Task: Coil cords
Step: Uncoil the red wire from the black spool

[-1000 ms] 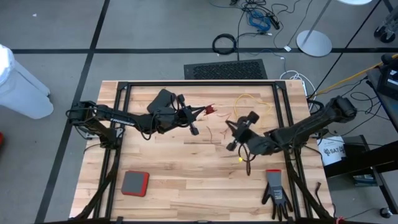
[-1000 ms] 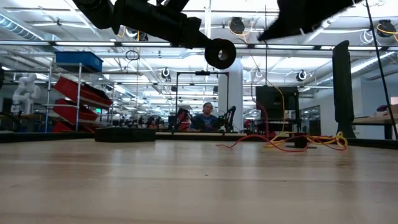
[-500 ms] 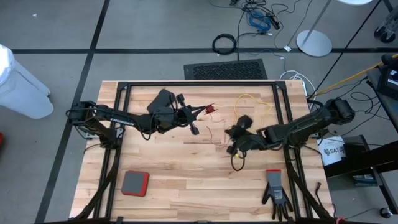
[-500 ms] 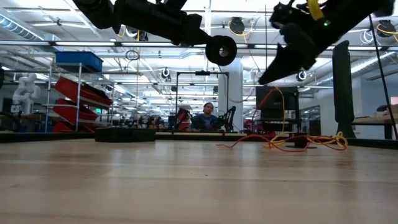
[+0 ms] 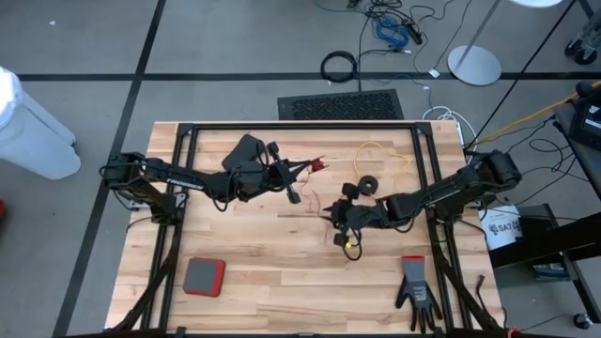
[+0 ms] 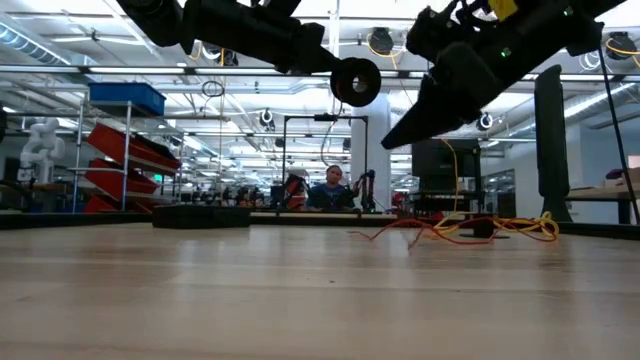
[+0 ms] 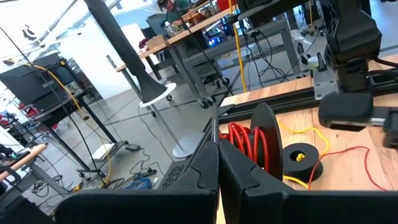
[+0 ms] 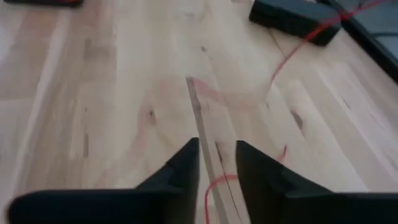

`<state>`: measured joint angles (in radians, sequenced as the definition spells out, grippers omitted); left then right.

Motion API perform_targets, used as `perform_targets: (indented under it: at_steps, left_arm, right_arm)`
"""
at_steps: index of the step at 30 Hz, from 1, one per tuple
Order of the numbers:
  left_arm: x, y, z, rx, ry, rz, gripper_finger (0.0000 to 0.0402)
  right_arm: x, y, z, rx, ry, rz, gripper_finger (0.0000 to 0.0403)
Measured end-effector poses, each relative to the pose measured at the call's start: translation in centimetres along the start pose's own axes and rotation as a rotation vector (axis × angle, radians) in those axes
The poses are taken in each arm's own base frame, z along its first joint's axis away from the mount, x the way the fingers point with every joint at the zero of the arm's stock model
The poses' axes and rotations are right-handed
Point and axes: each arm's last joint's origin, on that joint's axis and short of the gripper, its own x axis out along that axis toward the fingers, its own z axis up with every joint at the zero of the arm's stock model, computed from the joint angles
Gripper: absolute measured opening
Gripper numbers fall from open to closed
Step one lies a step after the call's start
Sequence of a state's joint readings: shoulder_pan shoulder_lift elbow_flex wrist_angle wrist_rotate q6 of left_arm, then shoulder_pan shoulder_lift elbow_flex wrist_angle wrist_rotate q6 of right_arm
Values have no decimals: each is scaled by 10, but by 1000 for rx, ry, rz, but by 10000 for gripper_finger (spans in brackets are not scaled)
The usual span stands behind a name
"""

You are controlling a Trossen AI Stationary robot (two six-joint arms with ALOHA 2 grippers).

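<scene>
Two thin cords lie toward the far side of the worktop: a yellow cord looped at the far right, and a dark reddish-brown cord trailing across the middle. The right pincer reaches in over the middle of the worktop, low over that dark cord, its fingers slightly parted with the thin strand lying on the worktop below them. A small black reel sits just far and right of this pincer, beside the arm, with the yellow loops beyond it.

The left pincer hangs above the left-middle of the worktop, its fingers pressed tightly together. Just past them, the left wrist view shows a black reel wound with red cord and a smaller black reel with a yellow hub beside it.

A red-and-grey pad lies near left and a black glove near right.
</scene>
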<state>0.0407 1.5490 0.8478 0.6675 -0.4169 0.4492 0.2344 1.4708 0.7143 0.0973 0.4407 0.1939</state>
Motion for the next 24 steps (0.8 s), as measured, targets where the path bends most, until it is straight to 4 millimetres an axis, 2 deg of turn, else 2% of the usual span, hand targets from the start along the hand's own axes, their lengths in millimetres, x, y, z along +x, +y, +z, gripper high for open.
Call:
perform_targets:
  at_steps: [4, 8, 12, 15, 20, 24]
  left_arm:
    - [0, 0, 0, 0, -1, 0, 0]
    - [0, 0, 0, -2, -3, 1, 0]
    - [0, 0, 0, -5, -5, 2, 0]
    - [0, 0, 1, -7, -5, 1, 0]
    - [0, 0, 1, -21, -13, -17, 0]
    - [0, -1, 0, -19, -10, -20, 0]
  right_arm:
    - [0, -3, -2, 26, 0, -94, 145]
    - [-1, -5, 8, 23, -98, -178, 162]
    - [6, -11, 21, 12, -210, -204, 159]
    - [20, -16, 24, -1, -277, -226, 149]
    - [46, -22, 20, -2, -348, -262, 136]
    - [60, -26, 15, -2, -369, -288, 132]
